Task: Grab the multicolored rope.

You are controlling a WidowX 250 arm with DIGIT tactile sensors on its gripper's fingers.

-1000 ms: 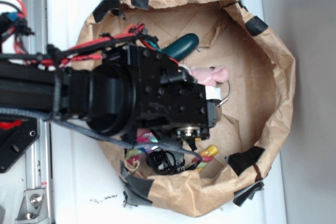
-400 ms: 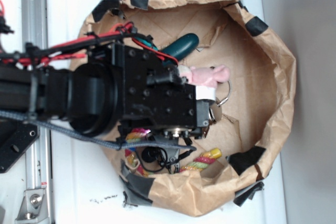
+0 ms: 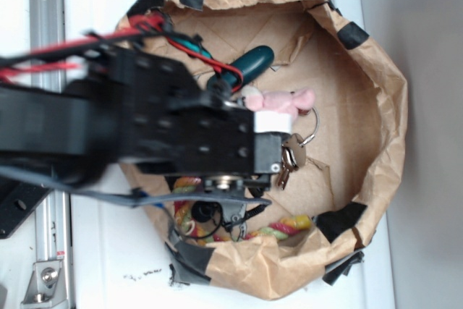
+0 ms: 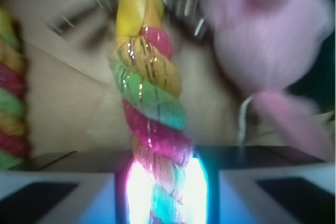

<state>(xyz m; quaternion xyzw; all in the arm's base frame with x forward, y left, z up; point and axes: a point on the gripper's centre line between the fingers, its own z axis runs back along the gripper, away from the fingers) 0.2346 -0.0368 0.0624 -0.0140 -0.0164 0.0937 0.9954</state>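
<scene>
One multicolored rope (image 4: 152, 108) clamped between end effector (image 4: 167, 192) fingers, pink plush toy (image 4: 257, 40) seemingly touching right, paper rim (image 3: 376, 92) close.

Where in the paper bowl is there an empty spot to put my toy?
The bare cardboard floor is free on the right, between the pink plush, the keys and the paper wall. It is crowded under the arm, around the multicolored rope.

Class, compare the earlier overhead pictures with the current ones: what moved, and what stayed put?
The gripper and arm shifted left and grew larger, apparently rising. The multicolored rope now runs between its fingers, its yellow tip sliding right. The pink plush toy, keys and paper bag stayed.
</scene>
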